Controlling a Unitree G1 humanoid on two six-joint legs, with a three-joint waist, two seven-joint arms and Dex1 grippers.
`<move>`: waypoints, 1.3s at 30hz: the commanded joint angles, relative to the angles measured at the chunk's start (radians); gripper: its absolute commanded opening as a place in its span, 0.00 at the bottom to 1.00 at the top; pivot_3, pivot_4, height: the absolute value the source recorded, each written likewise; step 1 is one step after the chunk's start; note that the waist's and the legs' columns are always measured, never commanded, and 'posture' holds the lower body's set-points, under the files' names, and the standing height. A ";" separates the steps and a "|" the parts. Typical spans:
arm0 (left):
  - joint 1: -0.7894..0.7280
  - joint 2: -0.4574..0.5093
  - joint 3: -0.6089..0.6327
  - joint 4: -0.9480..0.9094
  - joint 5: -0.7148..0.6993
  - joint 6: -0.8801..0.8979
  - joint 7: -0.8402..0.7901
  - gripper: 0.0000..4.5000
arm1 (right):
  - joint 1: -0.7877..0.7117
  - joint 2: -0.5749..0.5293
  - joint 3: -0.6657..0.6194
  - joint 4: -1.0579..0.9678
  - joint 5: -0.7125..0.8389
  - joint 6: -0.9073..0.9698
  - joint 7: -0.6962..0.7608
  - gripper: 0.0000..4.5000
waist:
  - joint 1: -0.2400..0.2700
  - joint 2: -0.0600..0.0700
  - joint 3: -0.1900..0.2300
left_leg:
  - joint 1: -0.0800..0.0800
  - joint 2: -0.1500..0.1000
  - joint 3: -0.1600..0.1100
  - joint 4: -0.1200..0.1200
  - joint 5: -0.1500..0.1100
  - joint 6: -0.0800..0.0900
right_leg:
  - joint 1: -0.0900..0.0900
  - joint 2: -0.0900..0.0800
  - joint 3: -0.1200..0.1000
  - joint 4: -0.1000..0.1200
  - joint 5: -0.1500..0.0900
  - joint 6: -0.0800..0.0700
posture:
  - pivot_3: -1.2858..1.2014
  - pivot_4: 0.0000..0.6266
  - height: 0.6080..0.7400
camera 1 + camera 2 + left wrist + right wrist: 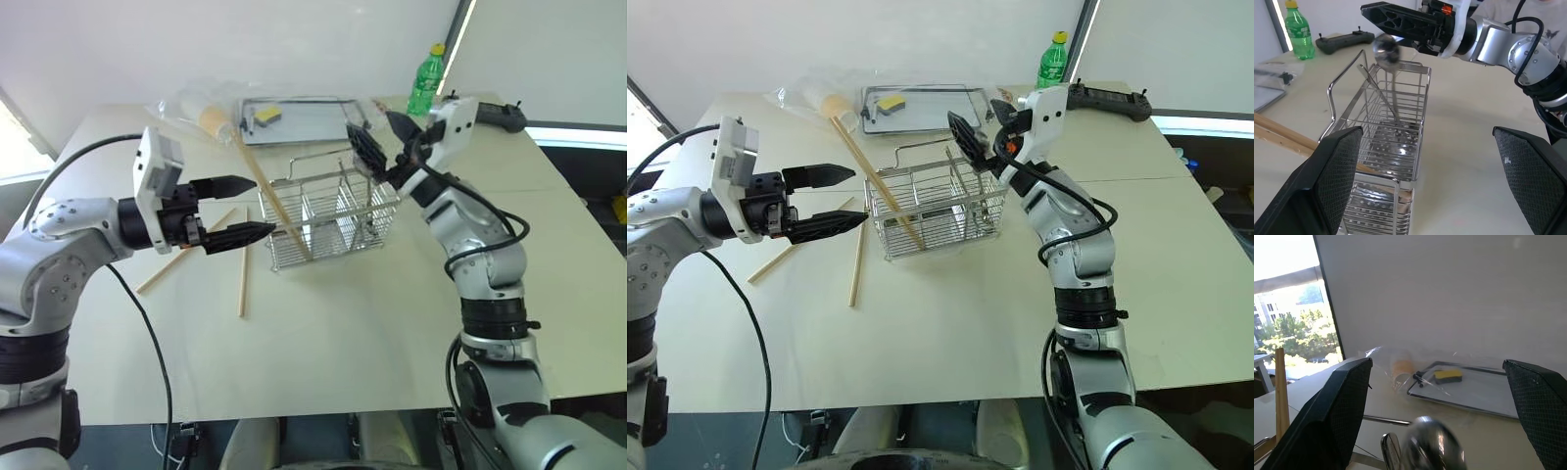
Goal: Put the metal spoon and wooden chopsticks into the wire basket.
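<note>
Right gripper (377, 137) spread wide above the far end of the wire basket (328, 220), holding nothing; left gripper (240, 209) likewise parted and empty, level beside the basket's near-left end. Just below the right fingers (1400, 19), the metal spoon (1387, 51) standing bowl-up inside the basket, handle slanting down to the perforated floor. Two of the wooden chopsticks (269, 201) leaning in the left compartment, upper ends jutting past the rim toward the tray (931, 101). Two more chopsticks (856, 266) flat on the table (392, 333) left of the basket. Farther off: green bottle (426, 80), black controller (1107, 101), yellow sponge (1448, 376) on the tray.
</note>
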 commanded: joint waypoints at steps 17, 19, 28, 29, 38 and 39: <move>-0.115 0.122 0.004 0.304 0.172 -0.116 -0.087 1.00 | 0.229 -0.826 -0.455 -0.343 0.500 0.527 0.594 0.99 | 0.000 -0.002 0.000 | -0.001 0.001 0.001 -0.002 -0.002 0.004 | 0.004 -0.001 -0.002 -0.009 -0.003 -0.002 | 0.52 0.24 0.76; -0.133 0.160 -0.055 0.411 0.283 -0.196 -0.118 1.00 | 0.371 -0.835 -0.505 -0.422 0.516 0.548 0.637 0.99 | 0.001 -0.002 0.000 | 0.000 0.002 0.003 -0.002 -0.002 0.004 | 0.004 0.000 -0.001 -0.011 -0.003 -0.002 | 0.52 0.24 0.76; -0.205 0.198 -0.317 0.711 0.585 -0.298 -0.284 1.00 | 0.617 -0.715 -0.523 -0.624 0.547 0.520 0.528 0.99 | 0.013 -0.003 0.000 | -0.002 0.001 0.004 0.000 -0.003 0.004 | 0.004 -0.004 -0.001 -0.013 -0.003 -0.002 | 0.52 0.24 0.76; -0.238 0.175 -0.342 0.753 0.614 -0.311 -0.289 1.00 | 0.624 -0.707 -0.523 -0.634 0.555 0.518 0.515 0.99 | 0.018 -0.003 0.000 | -0.003 0.001 0.004 0.000 -0.003 0.004 | 0.003 -0.004 -0.001 -0.014 -0.003 -0.002 | 0.52 0.24 0.76; -0.607 -0.099 -0.449 1.327 0.836 -0.547 -0.243 1.00 | 0.784 -0.725 -0.573 -0.728 0.537 0.479 0.544 0.99 | 0.057 -0.006 -0.001 | -0.015 -0.002 -0.001 0.007 -0.002 0.004 | 0.000 -0.003 -0.006 -0.014 0.001 0.006 | 0.52 0.24 0.76; -0.636 -0.123 -0.457 1.381 0.859 -0.577 -0.239 1.00 | 0.792 -0.725 -0.587 -0.733 0.551 0.481 0.538 0.99 | 0.056 -0.006 -0.001 | -0.015 -0.002 -0.001 0.008 -0.002 0.004 | 0.000 -0.003 -0.006 -0.015 0.002 0.007 | 0.52 0.24 0.76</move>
